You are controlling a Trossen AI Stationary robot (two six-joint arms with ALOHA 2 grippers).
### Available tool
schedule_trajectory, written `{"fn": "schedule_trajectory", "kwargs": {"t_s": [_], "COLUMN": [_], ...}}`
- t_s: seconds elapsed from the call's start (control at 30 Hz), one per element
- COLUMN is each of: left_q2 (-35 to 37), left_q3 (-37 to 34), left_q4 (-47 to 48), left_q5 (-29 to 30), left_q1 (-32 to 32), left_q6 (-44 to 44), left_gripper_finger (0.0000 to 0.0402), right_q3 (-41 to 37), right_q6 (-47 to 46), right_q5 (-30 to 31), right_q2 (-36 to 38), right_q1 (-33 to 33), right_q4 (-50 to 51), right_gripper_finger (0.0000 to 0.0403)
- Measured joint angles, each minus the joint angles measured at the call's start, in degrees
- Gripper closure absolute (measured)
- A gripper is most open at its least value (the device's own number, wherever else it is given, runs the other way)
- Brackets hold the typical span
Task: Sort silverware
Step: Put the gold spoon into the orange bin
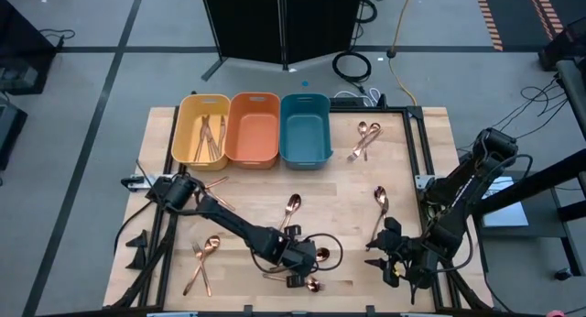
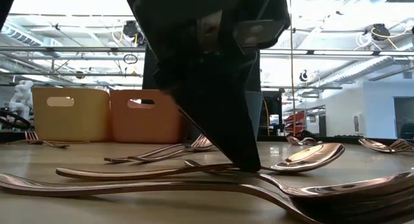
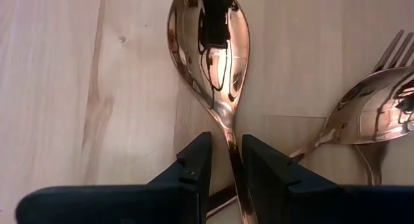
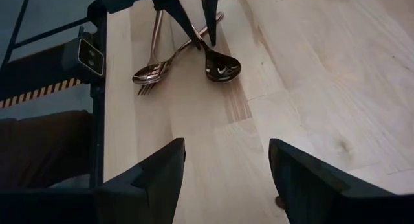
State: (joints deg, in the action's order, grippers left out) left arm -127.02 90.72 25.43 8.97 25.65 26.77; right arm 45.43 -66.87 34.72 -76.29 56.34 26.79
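My left gripper (image 1: 300, 262) (image 3: 227, 160) is low over the table's near middle, open by a narrow gap. Its fingers stand on either side of the neck of a copper spoon (image 3: 210, 49) (image 4: 223, 68) that lies flat on the wood; a strip of wood shows on each side of the handle. My right gripper (image 1: 388, 255) (image 4: 226, 179) hovers open over bare wood near the table's near right. More copper pieces lie scattered: a spoon and a fork (image 3: 375, 111) beside the left gripper, and a spoon (image 1: 291, 207) farther off.
Yellow (image 1: 181, 129), orange (image 1: 254, 129) and teal (image 1: 305, 129) bins stand in a row at the far edge; the yellow one holds some forks (image 1: 211, 138). Loose silverware lies at far right (image 1: 366, 138), mid right (image 1: 380, 200) and near left (image 1: 203, 257).
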Motion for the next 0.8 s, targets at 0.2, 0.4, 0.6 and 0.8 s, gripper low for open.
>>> {"fn": "schedule_trajectory", "kwargs": {"t_s": [0.2, 0.4, 0.6, 0.8], "left_q2": [-0.02, -0.04, -0.15, 0.34], "left_q3": [0.0, 0.0, 0.0, 0.8], "left_q4": [0.2, 0.17, -1.25, -2.08], "left_q5": [0.04, 0.61, 0.72, 0.66], "left_q1": [-0.73, -1.01, -1.44, -2.05], "left_q6": [0.02, -0.05, -0.05, -1.19], "left_gripper_finger": [0.032, 0.0386, 0.0397, 0.04], "right_q3": [0.0, -0.02, -0.02, -0.02], "right_q6": [0.0, 0.0, 0.0, 0.07], "right_q5": [0.37, 1.4, 1.46, 1.48], "right_q2": [0.0, 0.0, 0.0, 0.0], "right_q1": [0.0, 0.0, 0.0, 0.02], "right_q4": [0.0, 0.03, 0.02, 0.01], "right_gripper_finger": [0.0188, 0.0188, 0.0188, 0.0188]}}
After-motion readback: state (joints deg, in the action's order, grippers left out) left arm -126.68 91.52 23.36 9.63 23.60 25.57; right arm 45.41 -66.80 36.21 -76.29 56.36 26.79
